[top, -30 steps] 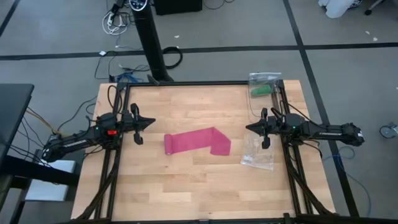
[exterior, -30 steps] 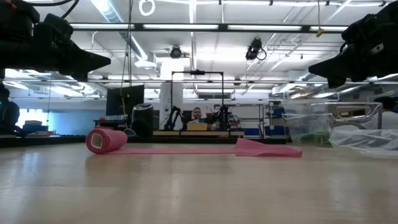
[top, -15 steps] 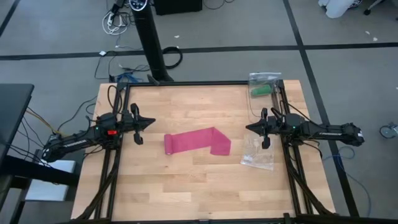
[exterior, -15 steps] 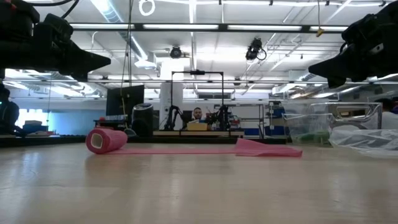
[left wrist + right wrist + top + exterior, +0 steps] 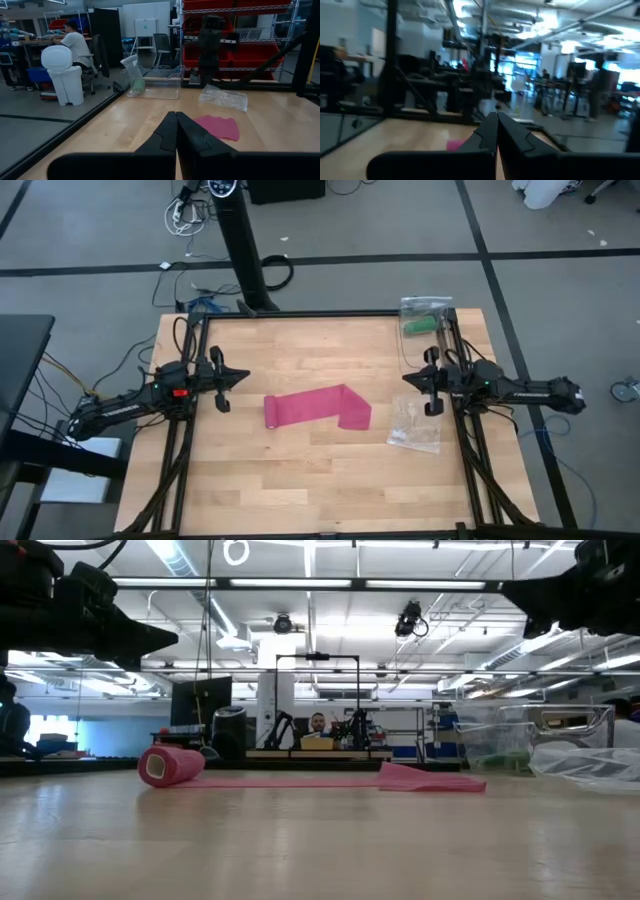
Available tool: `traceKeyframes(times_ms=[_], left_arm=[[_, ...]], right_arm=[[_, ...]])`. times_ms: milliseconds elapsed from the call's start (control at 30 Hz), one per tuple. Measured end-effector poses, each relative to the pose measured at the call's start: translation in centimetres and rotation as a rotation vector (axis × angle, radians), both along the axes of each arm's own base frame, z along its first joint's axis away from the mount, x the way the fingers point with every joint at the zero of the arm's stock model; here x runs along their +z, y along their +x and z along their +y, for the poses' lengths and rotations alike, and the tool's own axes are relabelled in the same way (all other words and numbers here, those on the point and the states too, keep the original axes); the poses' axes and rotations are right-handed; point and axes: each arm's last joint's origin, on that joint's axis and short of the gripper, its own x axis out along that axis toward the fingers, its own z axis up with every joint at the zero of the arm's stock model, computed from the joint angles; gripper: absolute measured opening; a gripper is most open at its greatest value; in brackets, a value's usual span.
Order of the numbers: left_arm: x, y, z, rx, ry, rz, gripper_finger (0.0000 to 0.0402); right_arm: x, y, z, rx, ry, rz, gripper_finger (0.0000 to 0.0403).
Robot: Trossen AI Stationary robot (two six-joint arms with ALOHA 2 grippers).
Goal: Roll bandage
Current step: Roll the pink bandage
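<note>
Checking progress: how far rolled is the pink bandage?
Partly rolled: the bandage has a small roll at one end in the low view; the rest lies flat on the table.

Robotics lab, red parts bins, workbenches

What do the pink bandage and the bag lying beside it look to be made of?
Bandage: soft matte fabric, probably stretchy; it lies limp, one end rolled into a small cylinder.
Bag: thin clear plastic, glossy and crinkled, with the wooden table showing through.

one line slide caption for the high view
Magenta-pink fabric bandage lies partly rolled on the wooden table between two shut grippers.
</note>
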Motion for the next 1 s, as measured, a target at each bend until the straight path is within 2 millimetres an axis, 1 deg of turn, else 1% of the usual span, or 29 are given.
traceKeyframes(times_ms=[133,300,433,567,700,800,867,1000], left_arm=[[0.0,0.0,0.0,0.0,0.0,0.0,0.0006],[0.0,0.0,0.0,0.0,0.0,0.0,0.0006],[0.0,0.0,0.0,-0.001,0.0,0.0,0.0006],[0.0,0.0,0.0,-0.001,0.0,0.0,0.0006],[0.0,0.0,0.0,0.0,0.0,0.001,0.0006],[0.0,0.0,0.0,-0.001,0.0,0.0,0.0006],[0.0,0.0,0.0,-0.001,0.0,0.001,0.0006],[0.0,0.0,0.0,0.0,0.0,0.001,0.0006]], right_arm=[[0.1,0.3,0.3,0.112,0.08,0.004,0.0003],[-0.4,1.4,0.8,0.238,0.182,0.133,0.0018],[-0.4,2.6,1.4,0.26,0.174,0.221,0.0034],[0.4,4.0,2.5,0.29,0.106,0.288,0.0027],[1.7,5.9,3.8,0.339,0.079,0.355,0.0006],[2.1,7.9,5.0,0.325,0.078,0.449,0.0004],[2.1,9.2,5.6,0.281,0.087,0.541,0.0014],[1.7,12.1,6.6,0.208,0.12,0.724,0.0051]])
